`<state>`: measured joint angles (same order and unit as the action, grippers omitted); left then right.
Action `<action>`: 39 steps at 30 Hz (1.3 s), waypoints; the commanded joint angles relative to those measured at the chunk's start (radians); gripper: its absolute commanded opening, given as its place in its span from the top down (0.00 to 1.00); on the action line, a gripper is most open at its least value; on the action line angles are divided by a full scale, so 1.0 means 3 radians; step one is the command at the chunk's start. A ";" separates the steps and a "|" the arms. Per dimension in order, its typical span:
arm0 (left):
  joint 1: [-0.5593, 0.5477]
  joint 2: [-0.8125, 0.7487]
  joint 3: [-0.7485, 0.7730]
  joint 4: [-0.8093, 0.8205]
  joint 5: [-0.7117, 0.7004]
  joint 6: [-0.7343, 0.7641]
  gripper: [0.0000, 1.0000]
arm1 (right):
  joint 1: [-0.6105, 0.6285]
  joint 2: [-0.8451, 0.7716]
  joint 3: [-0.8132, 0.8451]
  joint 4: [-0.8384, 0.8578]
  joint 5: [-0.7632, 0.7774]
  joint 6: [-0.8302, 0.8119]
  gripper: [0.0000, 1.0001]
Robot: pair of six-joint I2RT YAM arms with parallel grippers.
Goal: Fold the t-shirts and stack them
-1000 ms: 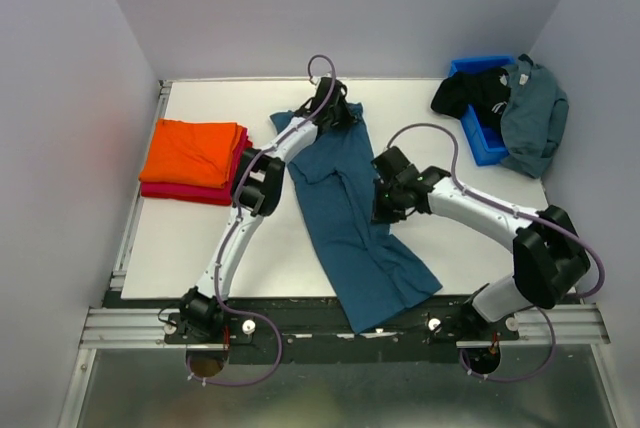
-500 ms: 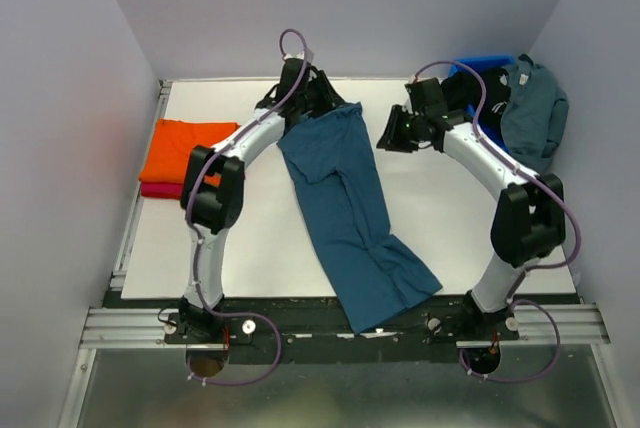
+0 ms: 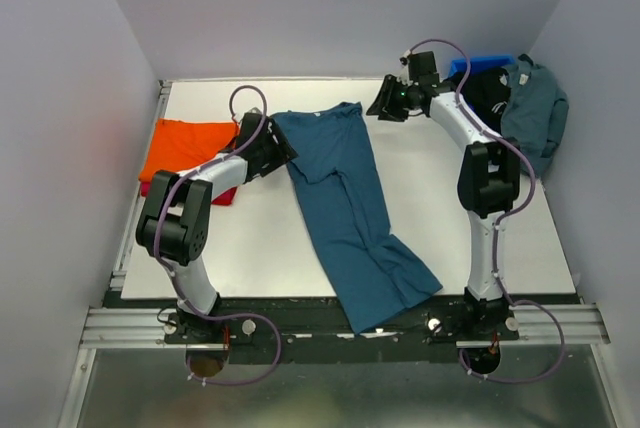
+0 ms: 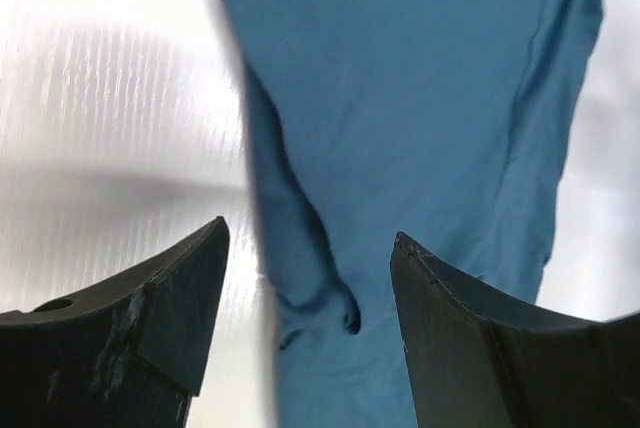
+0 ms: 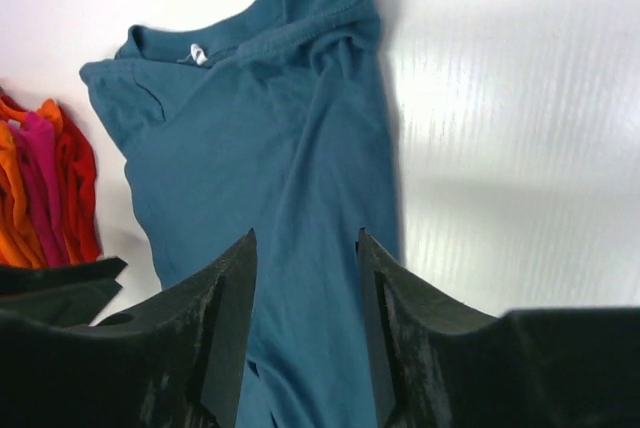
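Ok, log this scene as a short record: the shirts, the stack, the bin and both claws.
teal shirt: laid out on the table, folded narrow lengthwise, lower end over the near edge
stack: orange shirt folded on top of red shirt, at the left
blue bin: far right corner, with black shirt and grey-blue shirt draped over it
left claw: open, empty, at the teal shirt's left edge
right claw: open, empty, right of the collar

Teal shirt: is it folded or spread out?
Half folded: teal shirt lies as a long narrow strip, sleeves tucked in, not folded end to end.
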<state>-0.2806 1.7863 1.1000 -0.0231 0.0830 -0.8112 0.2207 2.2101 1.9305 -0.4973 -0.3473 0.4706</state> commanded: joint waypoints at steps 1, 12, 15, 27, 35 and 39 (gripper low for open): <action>-0.0001 -0.0125 -0.0154 0.0189 -0.0230 -0.0123 0.26 | 0.0001 0.0384 0.0355 -0.0198 -0.0238 -0.0009 0.50; 0.0092 0.0238 -0.0078 0.0328 -0.0184 -0.0231 0.34 | 0.0001 0.0799 0.0432 -0.0189 -0.0371 0.0022 0.49; 0.0117 0.0365 0.0035 0.0236 -0.0230 -0.0221 0.39 | 0.0006 0.0835 0.0381 -0.0127 -0.0468 0.0037 0.49; 0.0255 0.0775 0.0280 0.0210 -0.0057 -0.0185 0.53 | 0.0006 0.1019 0.0585 -0.0178 -0.0509 0.0098 0.61; 0.0260 0.1056 0.0602 0.0185 0.0112 -0.0165 0.71 | 0.0006 0.1126 0.0775 -0.0214 -0.0565 0.0155 0.81; 0.0260 0.1230 0.0848 0.0123 0.0219 -0.0134 0.91 | -0.0009 0.1137 0.0806 -0.0214 -0.0566 0.0155 0.99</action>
<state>-0.2066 2.0811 1.2991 0.0689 0.1020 -0.8772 0.2214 2.5256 2.1380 -0.5343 -0.4896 0.5072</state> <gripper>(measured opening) 0.219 0.056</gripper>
